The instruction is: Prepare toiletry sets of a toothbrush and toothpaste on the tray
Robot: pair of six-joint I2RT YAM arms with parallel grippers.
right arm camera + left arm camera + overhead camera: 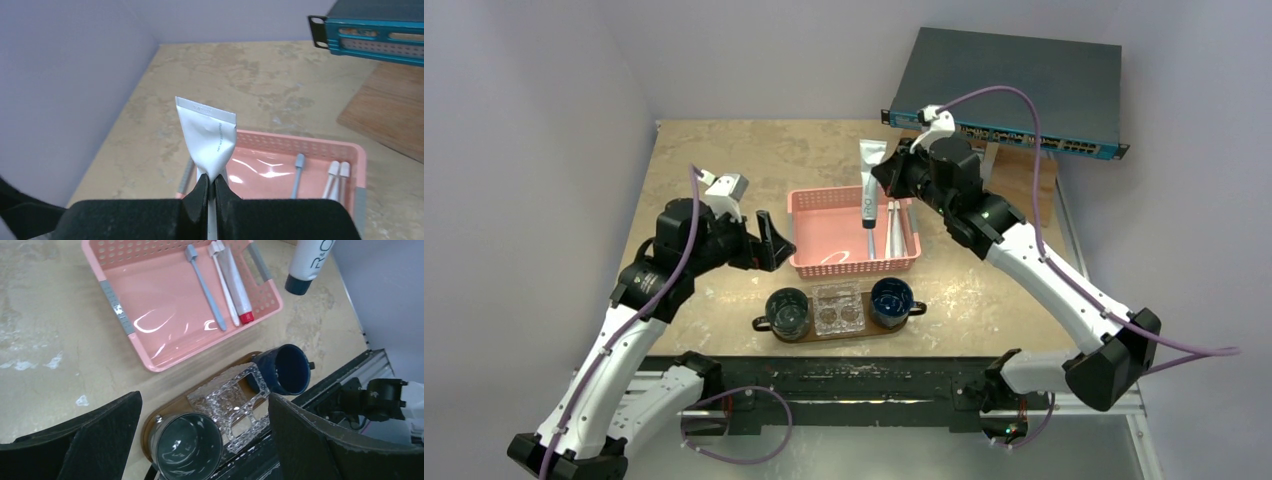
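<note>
At the near edge, the tray [172, 405] with a grey cup [787, 312], a clear glass holder [838, 308] and a blue cup [892, 301] on it. Just beyond, left of the pink basket [809, 200], the left gripper [772, 248] spread wide and holding nothing. Flat inside the basket, side by side, the blue-grey toothbrush [205, 287], a white toothbrush [225, 287] and a red-capped tube [236, 285]. Farther back, above the basket's far end, the right gripper [210, 180] clenched on the toothpaste [207, 137] below its flat crimped end, dark cap hanging down, well apart from the tray.
</note>
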